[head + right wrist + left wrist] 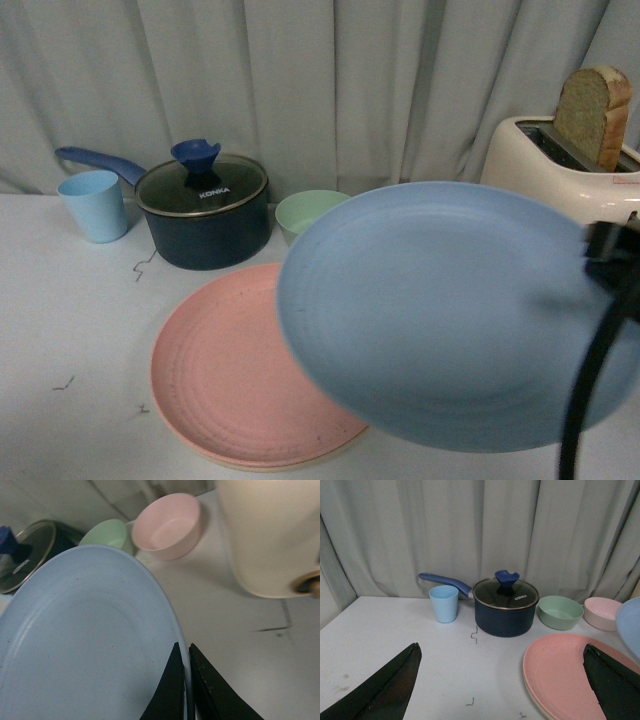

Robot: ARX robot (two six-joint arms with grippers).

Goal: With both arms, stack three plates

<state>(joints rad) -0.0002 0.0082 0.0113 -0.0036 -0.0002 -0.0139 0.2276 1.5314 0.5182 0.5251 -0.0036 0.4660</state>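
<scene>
Your white tabletop (60, 330) carries, along its far edge: a light blue cup (93, 205) at 10 o'clock, a dark blue saucepan (205, 215) with a glass lid at 11, a green bowl (305, 212) at 12, a pink bowl (602, 612) just beside it at 1, and a cream toaster (540, 165) at 2. At 6 o'clock, nearest you, a cream plate (270, 467) lies flat, only its rim showing under a pink plate (240, 380). A few small dark marks dot the tabletop.
</scene>
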